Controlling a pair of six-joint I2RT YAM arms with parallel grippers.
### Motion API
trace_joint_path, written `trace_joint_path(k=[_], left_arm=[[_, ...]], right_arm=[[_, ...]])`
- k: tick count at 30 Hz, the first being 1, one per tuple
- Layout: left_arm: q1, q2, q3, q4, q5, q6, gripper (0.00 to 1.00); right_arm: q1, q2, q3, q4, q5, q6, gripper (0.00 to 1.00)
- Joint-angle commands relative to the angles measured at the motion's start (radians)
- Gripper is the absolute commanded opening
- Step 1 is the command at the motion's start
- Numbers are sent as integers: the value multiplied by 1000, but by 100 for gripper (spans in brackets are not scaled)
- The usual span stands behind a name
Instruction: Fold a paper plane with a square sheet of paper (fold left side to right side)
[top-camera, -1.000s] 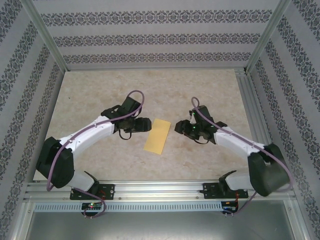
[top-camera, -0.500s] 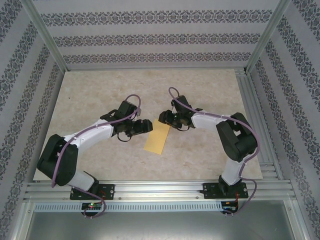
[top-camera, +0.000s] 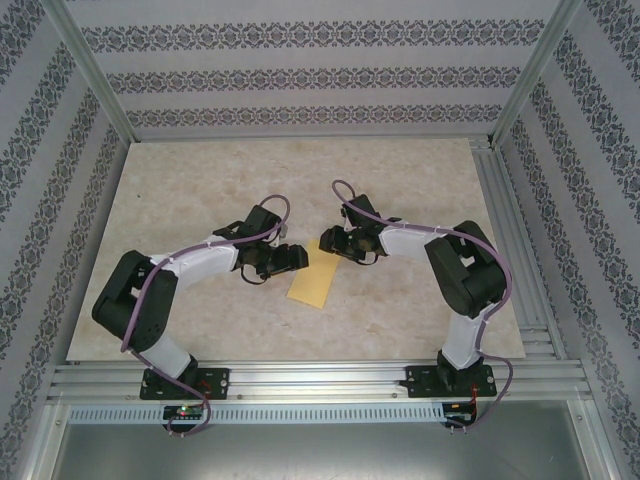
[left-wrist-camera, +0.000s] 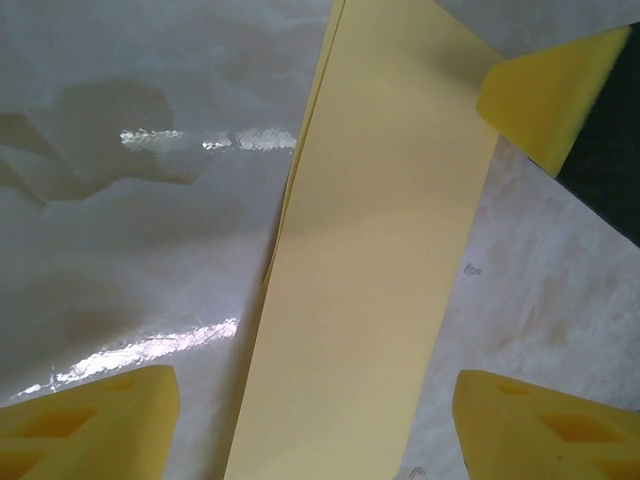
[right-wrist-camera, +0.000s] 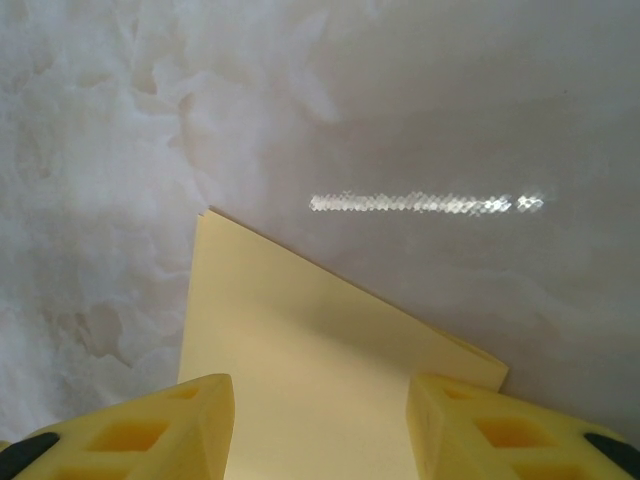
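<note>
The first fold looks finished: the sheet (top-camera: 313, 285) lies flat on the table (top-camera: 400, 170) as a narrow strip, not a square, and in the wrist views two layers show along one long edge and at one corner. How sharp the crease is I cannot tell from here, because the paper is pale and the edge is thin. The folds for the nose and the wings are all left to do; the strip has no slanted corner yet and no pointed tip. The sheet sits between the two arms, its far end under the right gripper (top-camera: 328, 243) and its left edge just beside the left gripper (top-camera: 291, 257). Both grippers have their jaws spread and neither pinches the paper: the left one's yellow pads (left-wrist-camera: 100, 425) stand on each side of the strip, and the right one's pads (right-wrist-camera: 150, 430) stand apart above the far end. Compared with one second ago, the right arm has swung round, its elbow now pulled in, and its gripper has come from beside the far right corner to over the far end. The left arm has drawn its elbow back, but its gripper is almost where it was. The sheet itself has not moved.
</note>
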Motion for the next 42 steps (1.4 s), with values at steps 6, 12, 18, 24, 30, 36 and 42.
trace_joint_path(k=[6,12,18,24,30,36,42], left_arm=[[0,45,10,61,35,-14,69],[-12,86,16,84,61,-19,61],[-19,106,18,92,61,-19,58],[-28,116,18,114,76,-25,52],[-30,116,27,116,79,-30,49],[-32,91,24,116,73,-37,43],[-32,73,23,106,62,-38,34]], right_arm=[[6,37,13,-28,26,-45,49],[5,45,14,-27,20,-46,49],[5,43,15,-17,11,-42,48],[5,47,13,-8,3,-37,48],[5,45,9,-3,-1,-37,48],[5,43,12,-3,-2,-40,48],[5,38,13,-8,0,-46,48]])
